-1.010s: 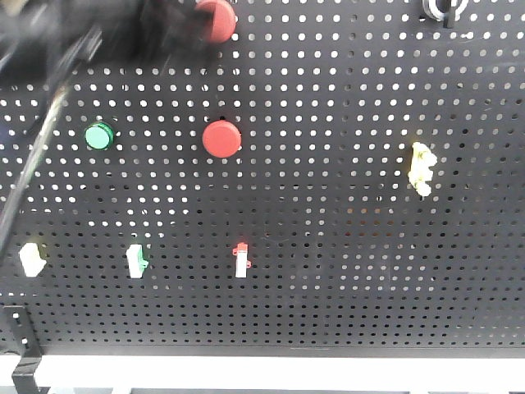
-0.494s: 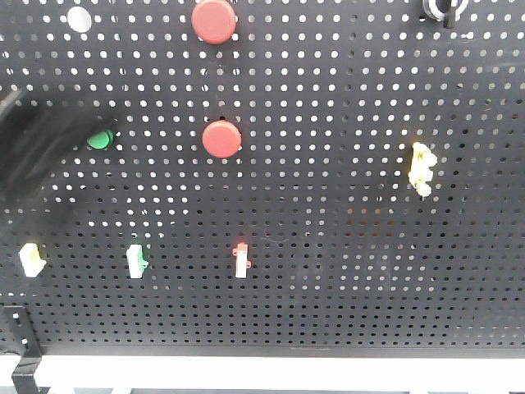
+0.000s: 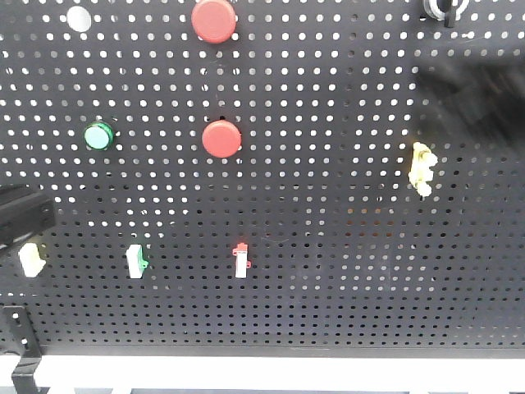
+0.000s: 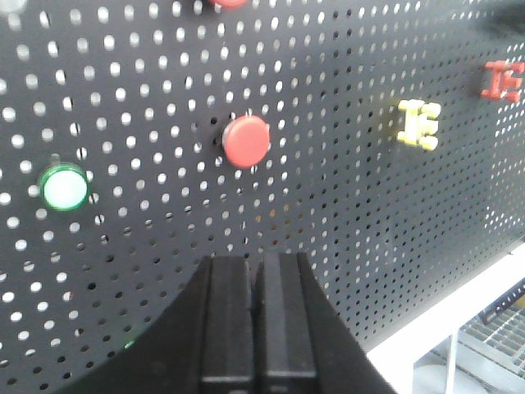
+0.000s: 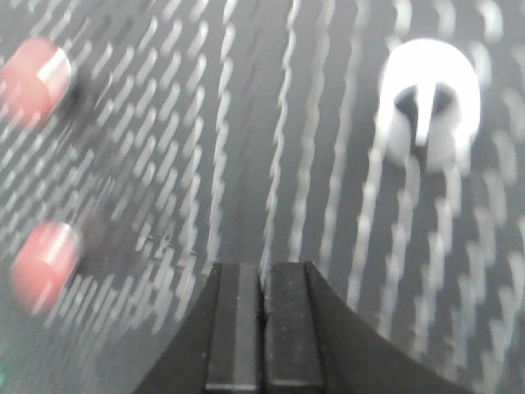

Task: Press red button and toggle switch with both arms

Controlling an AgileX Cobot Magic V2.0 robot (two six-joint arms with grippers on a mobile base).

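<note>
We look to be in a test lab: a black pegboard [image 3: 344, 279] carries mounted push buttons [image 3: 221, 139] and small toggle switches [image 3: 241, 261].

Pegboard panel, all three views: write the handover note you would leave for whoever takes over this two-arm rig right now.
Grippers: the left gripper is shut and empty, with the lower red button above its fingertips in its wrist view, not touched. The right gripper is shut and empty. Its view is blurred and faces the pegboard near a white ring fitting.
Things: the upper red button sits above the lower one, and the red-tipped switch is in the bottom row.
Done: nothing can be confirmed.
Left: press the red button, flip the switch.
</note>
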